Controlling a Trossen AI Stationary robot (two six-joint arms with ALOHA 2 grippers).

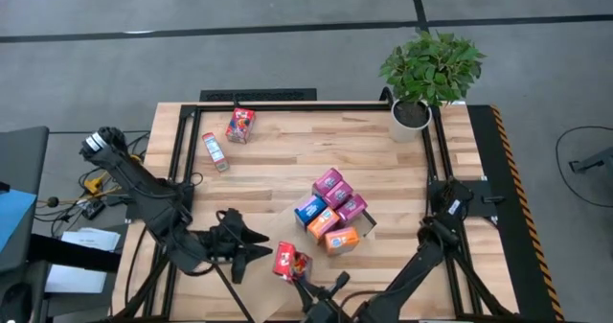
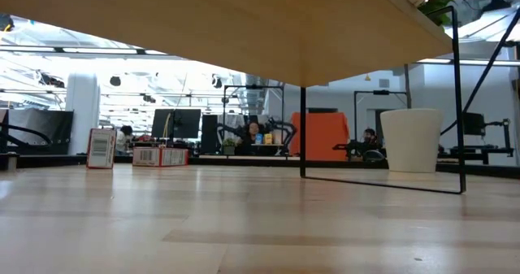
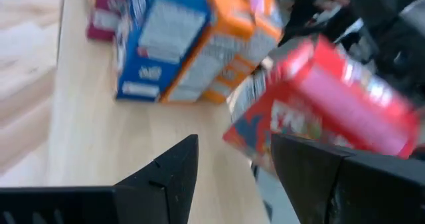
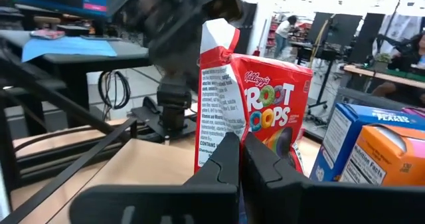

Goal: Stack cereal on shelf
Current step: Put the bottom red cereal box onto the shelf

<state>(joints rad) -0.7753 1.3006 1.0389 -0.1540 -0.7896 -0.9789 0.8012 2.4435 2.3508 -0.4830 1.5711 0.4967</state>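
Note:
A red cereal box (image 1: 290, 262) stands near the table's near edge, with my right gripper (image 4: 240, 151) shut on it. My left gripper (image 1: 261, 247) is open just left of that box; in the left wrist view the box (image 3: 319, 98) shows close beyond its fingers (image 3: 232, 164), with nothing between them. A cluster of magenta, blue and orange boxes (image 1: 331, 213) lies at mid-table. Two more boxes (image 1: 240, 125) (image 1: 215, 151) rest far left. The shelf's pale underside (image 2: 284, 30) fills the top of the low view. My right gripper pinches the red box between its two fingers at the lower corner (image 4: 229, 127), where the white side panel meets the printed front. The fingers come from the table's near side. The box stands upright above them, its torn top flap (image 4: 219, 31) up. Whether its bottom is off the surface does not show.
A potted plant (image 1: 421, 74) in a white pot stands at the far right corner. Thin black frame legs (image 2: 302, 132) (image 2: 455, 103) rise from the tabletop. Bare wood lies between the far-left boxes and the cluster. Desks, monitors and people show in the room beyond.

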